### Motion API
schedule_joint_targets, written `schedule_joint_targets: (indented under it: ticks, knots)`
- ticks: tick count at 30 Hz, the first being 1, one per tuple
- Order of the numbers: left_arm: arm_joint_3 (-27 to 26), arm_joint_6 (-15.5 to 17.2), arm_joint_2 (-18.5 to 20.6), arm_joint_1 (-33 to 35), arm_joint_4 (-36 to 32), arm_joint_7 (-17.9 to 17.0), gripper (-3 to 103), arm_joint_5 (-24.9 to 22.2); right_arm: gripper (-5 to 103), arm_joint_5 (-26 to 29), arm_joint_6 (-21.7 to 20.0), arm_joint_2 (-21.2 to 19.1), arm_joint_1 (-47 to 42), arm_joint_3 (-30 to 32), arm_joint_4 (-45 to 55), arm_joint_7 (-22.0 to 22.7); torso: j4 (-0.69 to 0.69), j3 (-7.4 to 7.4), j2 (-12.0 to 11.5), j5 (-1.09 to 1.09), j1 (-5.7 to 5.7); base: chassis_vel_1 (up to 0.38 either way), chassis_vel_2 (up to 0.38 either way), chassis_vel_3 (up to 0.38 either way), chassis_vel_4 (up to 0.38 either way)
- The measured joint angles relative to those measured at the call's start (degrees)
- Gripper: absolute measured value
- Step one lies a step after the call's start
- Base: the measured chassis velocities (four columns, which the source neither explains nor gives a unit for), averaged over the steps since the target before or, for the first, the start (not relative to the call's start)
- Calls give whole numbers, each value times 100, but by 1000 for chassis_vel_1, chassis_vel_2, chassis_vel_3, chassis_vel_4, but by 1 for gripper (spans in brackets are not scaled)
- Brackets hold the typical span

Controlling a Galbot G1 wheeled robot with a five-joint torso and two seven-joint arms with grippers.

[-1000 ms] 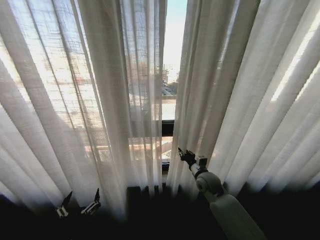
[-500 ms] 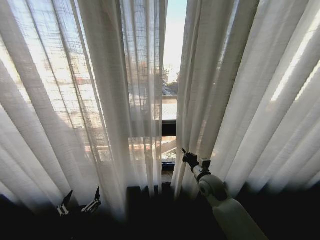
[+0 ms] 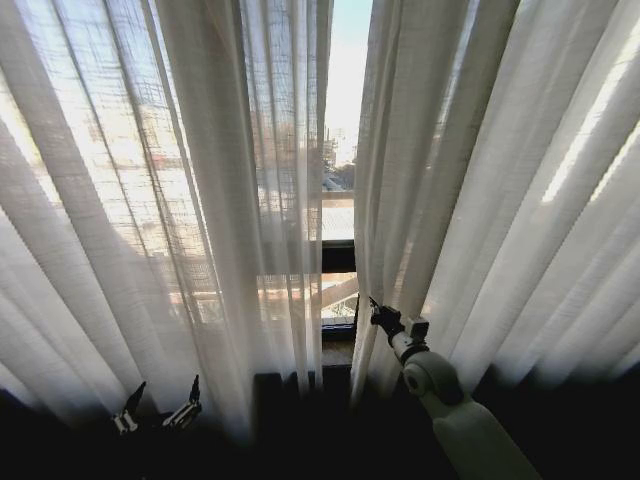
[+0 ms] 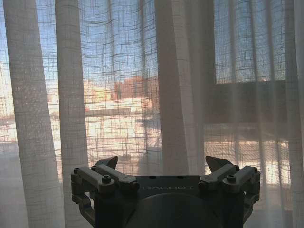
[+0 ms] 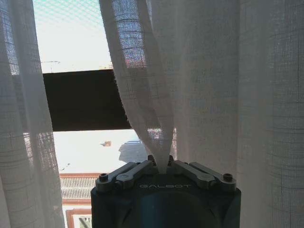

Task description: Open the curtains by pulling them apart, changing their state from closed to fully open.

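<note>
The curtains hang as two sheer off-white pleated panels, the left curtain (image 3: pixel 150 200) and the right curtain (image 3: pixel 480 180), with a narrow gap of bright window between them. My right gripper (image 3: pixel 377 312) is low at the inner edge of the right curtain and is shut on a pinched fold of it (image 5: pixel 142 85); the fabric runs down between the closed fingers (image 5: pixel 130 172). My left gripper (image 3: pixel 160 400) sits low in front of the left curtain (image 4: pixel 71 95), open and holding nothing, with its fingers (image 4: pixel 110 164) spread wide and short of the cloth.
A dark horizontal window frame bar (image 3: pixel 337 256) crosses the gap and also appears behind the pinched fold (image 5: pixel 80 99). Buildings and sky lie beyond the glass. A dark sill or floor band runs along the bottom (image 3: pixel 300 440).
My right gripper has moved right and slightly down with the right curtain's edge in it, widening the gap at the bottom. The left gripper has stayed still.
</note>
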Motion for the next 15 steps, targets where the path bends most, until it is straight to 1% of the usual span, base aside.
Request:
schedule_joint_targets:
  ticks: [1,6,11,15]
  knots:
    - [0,-27,0,16,0,0,100,4,0,4,0,-2,-25,35,26,0,2,0,0,0,0,-80,-82,64,65]
    - [19,-64,0,59,0,0,100,12,0,14,0,-10,-85,137,67,0,1,0,0,0,0,-104,-126,108,104]
    - [60,-74,0,72,1,1,100,29,0,18,6,-20,-204,335,75,-4,0,0,0,2,-1,-204,-197,209,198]
    - [72,-95,1,73,2,9,100,76,0,28,12,-25,-305,520,131,-11,0,0,0,0,-1,-260,-262,277,261]
